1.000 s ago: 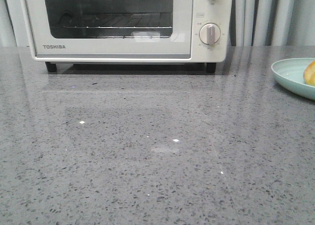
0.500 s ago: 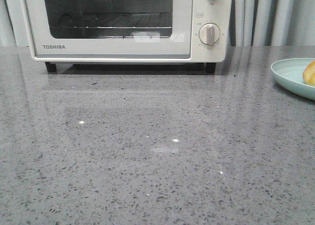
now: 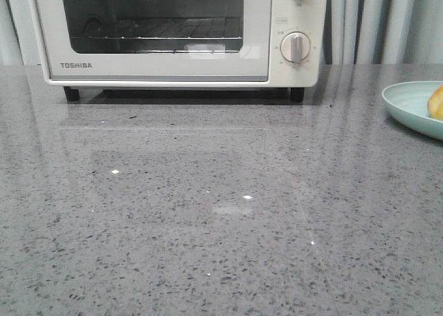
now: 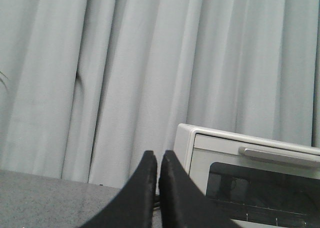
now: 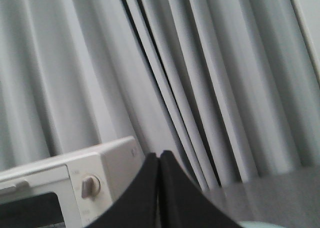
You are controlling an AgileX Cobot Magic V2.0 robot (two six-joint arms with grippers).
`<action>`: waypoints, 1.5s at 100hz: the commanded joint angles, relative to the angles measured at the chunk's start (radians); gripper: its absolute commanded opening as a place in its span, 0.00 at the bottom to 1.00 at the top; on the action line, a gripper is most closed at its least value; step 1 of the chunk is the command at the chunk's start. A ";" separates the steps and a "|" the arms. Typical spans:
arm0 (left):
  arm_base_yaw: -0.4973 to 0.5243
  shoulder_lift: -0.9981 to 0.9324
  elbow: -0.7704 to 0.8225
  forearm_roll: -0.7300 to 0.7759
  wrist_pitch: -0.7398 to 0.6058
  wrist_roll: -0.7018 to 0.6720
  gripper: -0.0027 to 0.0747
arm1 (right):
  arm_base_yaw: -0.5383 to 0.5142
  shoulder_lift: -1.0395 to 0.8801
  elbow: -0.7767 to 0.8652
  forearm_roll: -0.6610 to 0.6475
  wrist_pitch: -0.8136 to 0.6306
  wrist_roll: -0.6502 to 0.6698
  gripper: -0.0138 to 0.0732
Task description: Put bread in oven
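Bread [image 3: 436, 102] on one plate [image 3: 410, 103]; one closed oven [image 3: 173, 36].

Changes, front view: almost none. Oven [image 3: 176, 32]: sits a trace higher against the picture's upper edge than a second ago, its door window and upper knob cropped slightly more; position on the counter [image 3: 221, 212] unaltered, so the shift may be the camera's. Bread [image 3: 436, 101]: marginally less of it visible at the picture's right edge than before, on the plate [image 3: 408, 105]. No earlier wrist pictures to compare, so any shift of the fingers cannot be told.
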 commanded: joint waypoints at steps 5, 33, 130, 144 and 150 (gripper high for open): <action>0.004 -0.025 -0.118 0.051 0.019 -0.012 0.01 | -0.007 0.014 -0.137 -0.004 0.196 0.022 0.11; 0.004 0.081 -0.319 0.048 0.232 -0.012 0.01 | -0.007 0.177 -0.362 -0.004 0.562 0.020 0.11; -0.338 1.005 -1.112 0.019 0.505 -0.004 0.01 | -0.007 0.432 -0.687 0.090 1.087 -0.140 0.11; -0.338 1.099 -1.179 -0.008 0.497 -0.004 0.01 | -0.007 0.462 -0.737 0.090 1.130 -0.140 0.11; -0.338 1.132 -1.195 -0.012 0.489 -0.004 0.01 | -0.007 0.485 -0.763 0.090 1.145 -0.140 0.11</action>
